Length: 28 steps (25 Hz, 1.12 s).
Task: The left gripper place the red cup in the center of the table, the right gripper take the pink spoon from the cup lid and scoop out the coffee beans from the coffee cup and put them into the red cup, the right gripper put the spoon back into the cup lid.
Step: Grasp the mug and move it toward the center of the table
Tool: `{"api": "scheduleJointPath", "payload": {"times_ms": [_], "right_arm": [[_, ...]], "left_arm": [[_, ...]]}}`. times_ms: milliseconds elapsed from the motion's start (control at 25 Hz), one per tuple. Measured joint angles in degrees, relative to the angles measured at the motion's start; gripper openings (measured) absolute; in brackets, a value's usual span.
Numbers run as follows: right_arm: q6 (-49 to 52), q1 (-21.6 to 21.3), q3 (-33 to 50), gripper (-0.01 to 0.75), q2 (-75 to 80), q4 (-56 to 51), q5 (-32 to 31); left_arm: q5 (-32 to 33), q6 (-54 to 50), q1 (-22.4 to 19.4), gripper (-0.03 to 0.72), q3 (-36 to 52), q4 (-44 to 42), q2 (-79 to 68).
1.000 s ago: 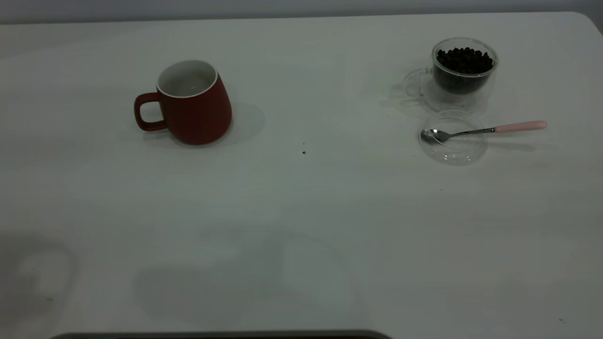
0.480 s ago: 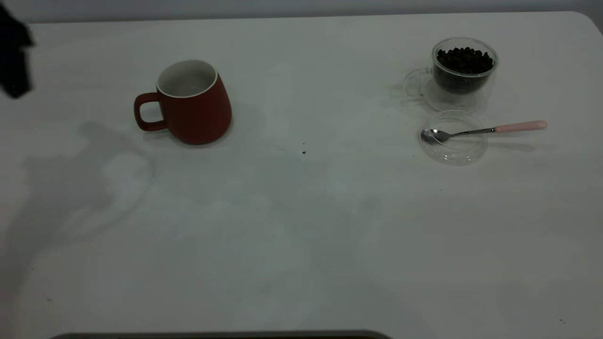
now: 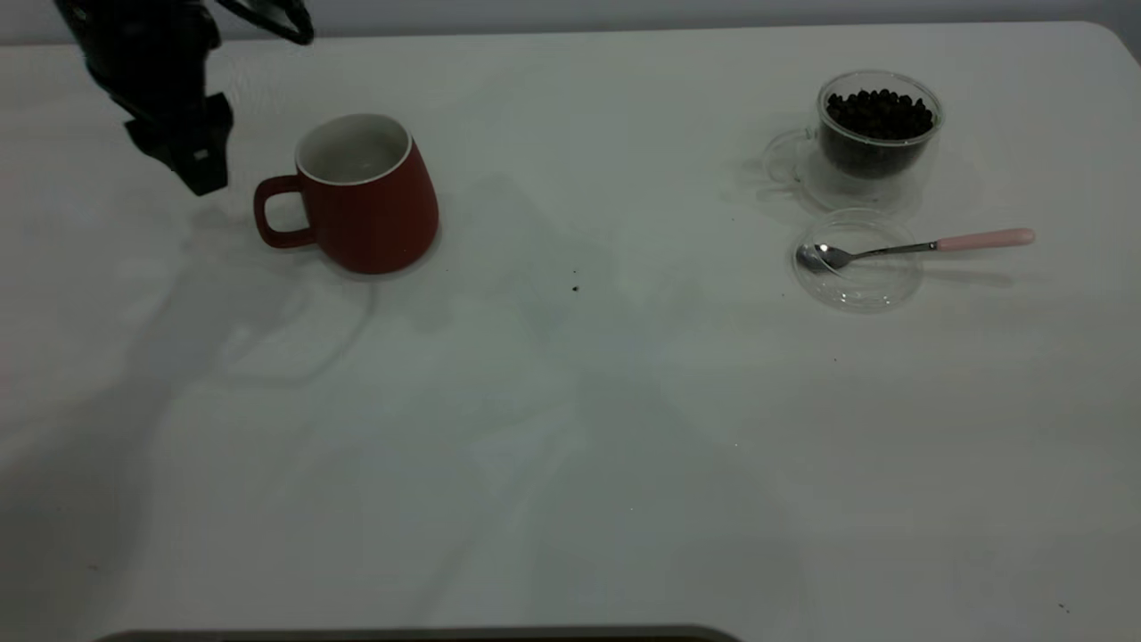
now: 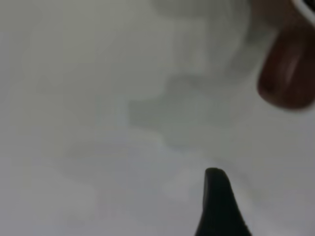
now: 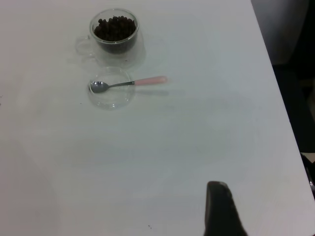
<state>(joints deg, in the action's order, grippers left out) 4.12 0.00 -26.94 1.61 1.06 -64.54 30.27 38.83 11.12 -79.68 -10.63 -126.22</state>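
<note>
- table (image 3: 570,464): white top; red cup (image 3: 365,194) stands upright at its left part, well off centre, handle toward the left arm. Not yet moved, so step one is all still to do.
- left gripper (image 3: 198,169): hangs just beside the cup handle, apart from it. Can't tell if the claw is apart or together; only one dark finger shows in the left wrist view. Risk: comes in low or off-line and knocks the handle, spinning or tipping the cup.
- Risk: a grab on the thin loop handle or the rounded belly could slip, and the cup drops or skids on the way to centre.
- coffee cup (image 3: 878,134): far right, upright, heaped with coffee beans (image 3: 878,111). Risk later: spoon overfilled, beans spill on the table.
- cup lid (image 3: 857,260): just in front of the coffee cup, close. Light and clear; likely to slide when the spoon is lifted.
- pink spoon (image 3: 918,246): bowl in the lid, pink end out past its rim. Slim, low; pinch may miss.
- right gripper (image 5: 219,206): held back, well apart from the spoon; claw state can't tell.
</note>
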Motion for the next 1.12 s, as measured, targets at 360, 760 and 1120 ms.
{"api": "scheduleJointPath", "payload": {"times_ms": [360, 760, 1120], "right_arm": [[0.0, 0.0, 0.0, 0.487, 0.0, 0.0, 0.0], [0.0, 0.0, 0.0, 0.487, 0.0, 0.0, 0.0], [0.0, 0.0, 0.0, 0.487, 0.0, 0.0, 0.0]], "left_arm": [[-7.0, 8.3, 1.4, 0.538, -0.2, 2.4, -2.9], [-10.7, 13.2, 2.9, 0.538, -0.2, 2.5, -6.4], [-16.7, 13.9, 8.3, 0.538, -0.2, 2.4, -6.9]]}}
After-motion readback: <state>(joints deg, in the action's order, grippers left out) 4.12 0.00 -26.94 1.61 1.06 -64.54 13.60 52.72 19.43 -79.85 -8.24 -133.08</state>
